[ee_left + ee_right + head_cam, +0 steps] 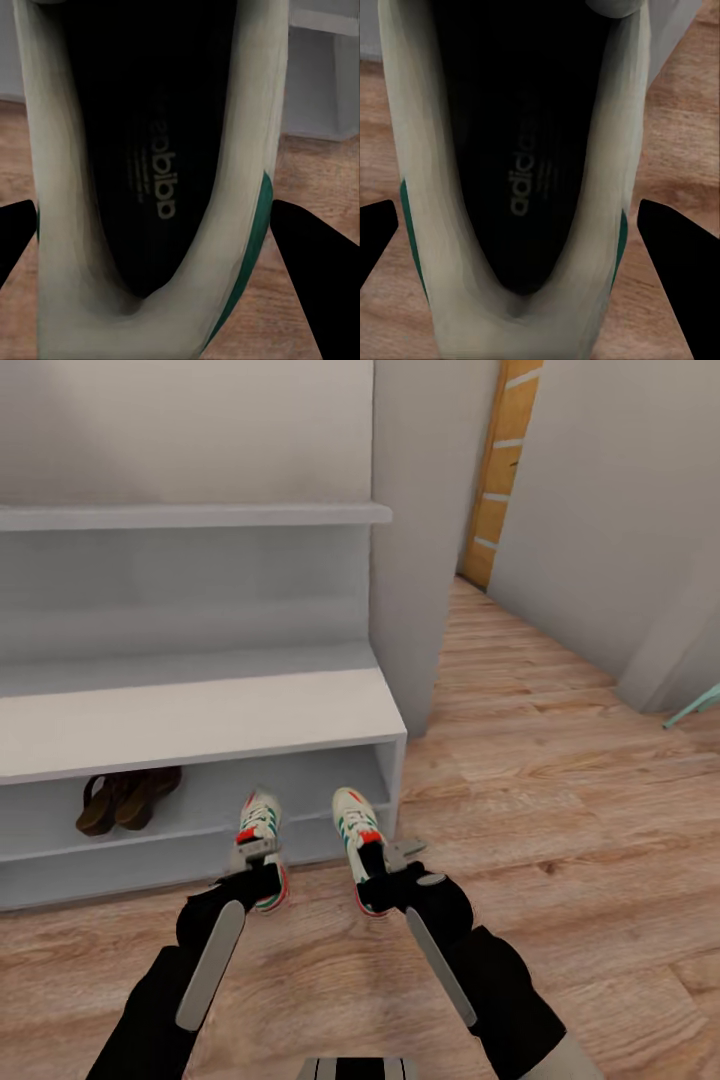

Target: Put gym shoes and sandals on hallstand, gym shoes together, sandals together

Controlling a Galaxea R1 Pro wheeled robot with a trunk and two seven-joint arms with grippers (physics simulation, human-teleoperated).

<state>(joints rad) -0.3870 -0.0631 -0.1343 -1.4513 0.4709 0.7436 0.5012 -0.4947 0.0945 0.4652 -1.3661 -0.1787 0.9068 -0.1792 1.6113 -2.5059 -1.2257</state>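
White gym shoes (258,838) sit between both grippers' spread fingers (315,255), each heel seemingly gripped.

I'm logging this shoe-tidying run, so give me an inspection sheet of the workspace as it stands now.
Surface: wood-plank corridor floor; white hallstand with a flat top above open shelves.
Job's things: two sandals side by side on a shelf under the top. Left gym shoe and right gym shoe in front of the rack's right end, toes toward it; whether they rest on the floor cannot be told.
Clutter: nothing seen.
Grippers: left claw straddles the left shoe's heel opening, right claw the right shoe's; fingers at each shoe's sides, contact unclear.
Cables: nothing seen.
Surroundings: grey walls, floating wall shelf, wooden door down the corridor.
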